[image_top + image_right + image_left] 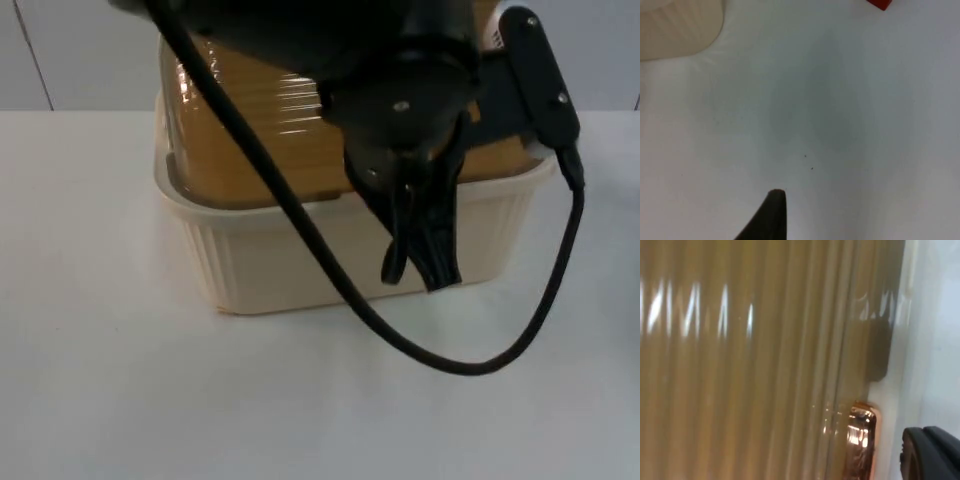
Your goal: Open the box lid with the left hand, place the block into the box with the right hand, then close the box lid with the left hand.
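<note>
Left tool (420,262) hung narrow at the box (330,255) front rim, over the tan lid (250,130). Right tool (771,212), width unclear, over white surface (840,125) near red block (880,4).

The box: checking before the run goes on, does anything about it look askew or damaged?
Nothing stands out. The cream ribbed plastic box sits upright on the white table, its amber ribbed lid flat on the rim.
</note>
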Controlling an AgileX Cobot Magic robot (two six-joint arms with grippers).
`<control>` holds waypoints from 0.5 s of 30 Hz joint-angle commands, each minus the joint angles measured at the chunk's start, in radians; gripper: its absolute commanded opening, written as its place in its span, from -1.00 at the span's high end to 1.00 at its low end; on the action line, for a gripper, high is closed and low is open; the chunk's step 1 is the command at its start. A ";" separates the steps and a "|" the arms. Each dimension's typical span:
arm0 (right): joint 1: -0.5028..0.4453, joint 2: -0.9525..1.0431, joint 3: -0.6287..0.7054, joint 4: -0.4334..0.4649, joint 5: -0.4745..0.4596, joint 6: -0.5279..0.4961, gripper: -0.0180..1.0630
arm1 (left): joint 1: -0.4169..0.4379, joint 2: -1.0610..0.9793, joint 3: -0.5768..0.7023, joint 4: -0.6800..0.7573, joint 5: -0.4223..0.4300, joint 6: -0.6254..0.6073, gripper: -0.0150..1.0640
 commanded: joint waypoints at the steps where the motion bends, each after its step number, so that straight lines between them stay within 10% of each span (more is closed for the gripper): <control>1: -0.004 -0.004 -0.007 -0.006 -0.011 0.000 -0.98 | -0.007 0.019 -0.005 0.027 -0.001 -0.028 0.98; 15: -0.004 -0.004 -0.007 -0.006 -0.016 0.000 -0.98 | 0.000 0.038 -0.005 0.191 -0.013 -0.178 0.98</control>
